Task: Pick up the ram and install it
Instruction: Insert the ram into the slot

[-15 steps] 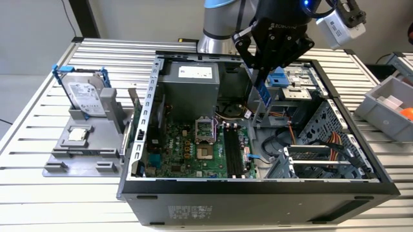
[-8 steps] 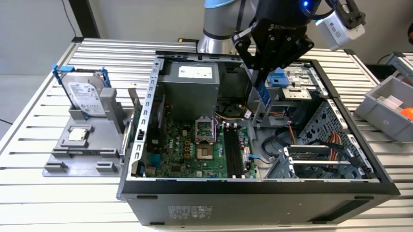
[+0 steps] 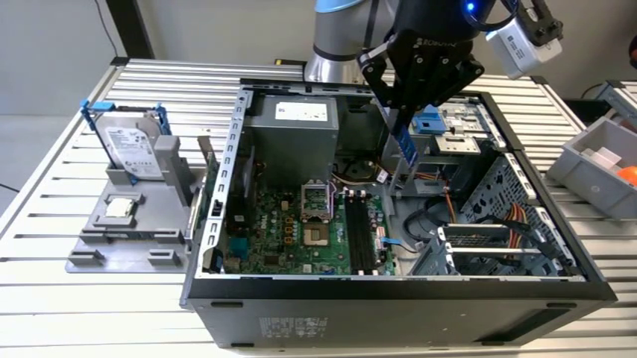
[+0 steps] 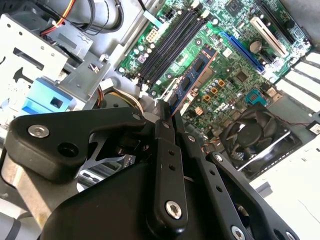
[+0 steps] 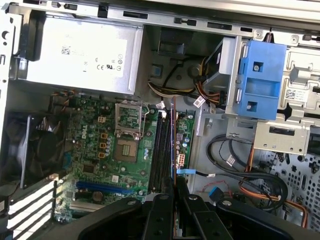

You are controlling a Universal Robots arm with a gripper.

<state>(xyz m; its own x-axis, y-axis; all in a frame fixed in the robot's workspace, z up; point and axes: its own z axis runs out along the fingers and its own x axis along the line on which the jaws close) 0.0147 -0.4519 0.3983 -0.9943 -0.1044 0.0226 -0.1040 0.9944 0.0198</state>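
Ram (image 3: 405, 143) hangs upright from the jaws, upper middle of the exterior view, above the open case (image 3: 398, 317). You can see the jaws closed on its upper end, pinching it flat from both sides. It sits over the long black slots (image 3: 360, 227) at lower middle, not in one yet. Watch out: if it comes down tilted or off the slot, the thin board could bend or scrape the green motherboard (image 3: 282, 231). Your stick is flat, narrow and blue-green with small black chips. The slots are straight plastic grooves. The case is grey metal.
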